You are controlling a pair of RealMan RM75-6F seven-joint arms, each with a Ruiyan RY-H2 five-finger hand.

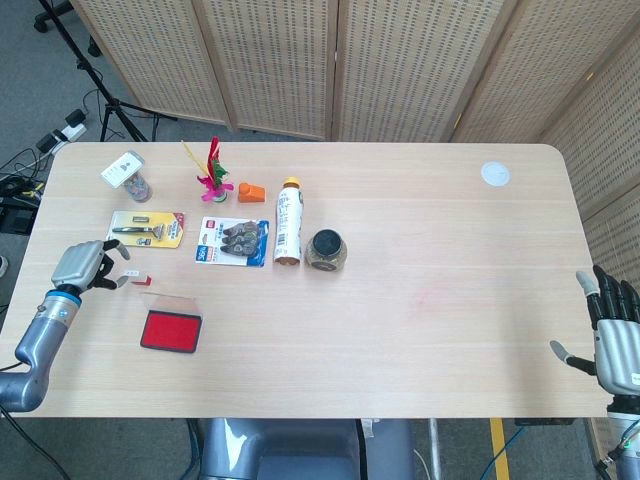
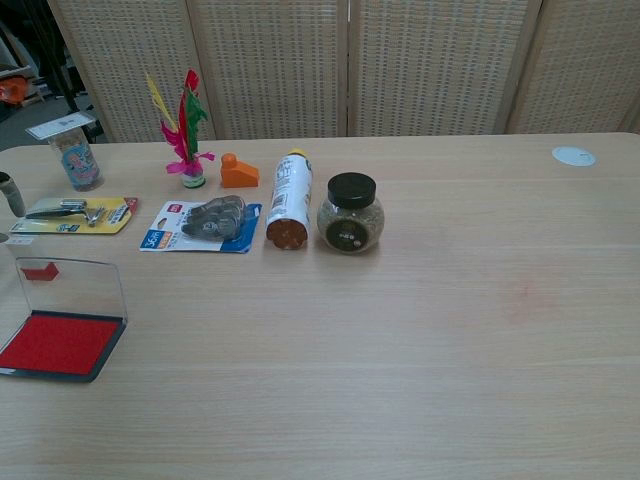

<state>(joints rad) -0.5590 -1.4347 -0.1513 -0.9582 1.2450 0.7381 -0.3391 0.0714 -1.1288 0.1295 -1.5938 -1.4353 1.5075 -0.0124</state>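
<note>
Left hand [image 1: 82,265]: fingers loosely curled, holding nothing
Nearest thing: small red block [image 1: 141,281], just right of left hand
Right hand [image 1: 616,340]: spread wide, well apart

Left hand [image 1: 82,266]: silver-grey metal back, dark finger segments, pale grey fingertips. Thin blue ring at wrist, then smooth rounded grey forearm running to near left table edge. In chest view only two grey fingertips at far left edge.

Right hand [image 1: 613,335]: silver-grey palm plate, black fingers with grey tips, grey thumb. Small marking near wrist, too small to read.
</note>
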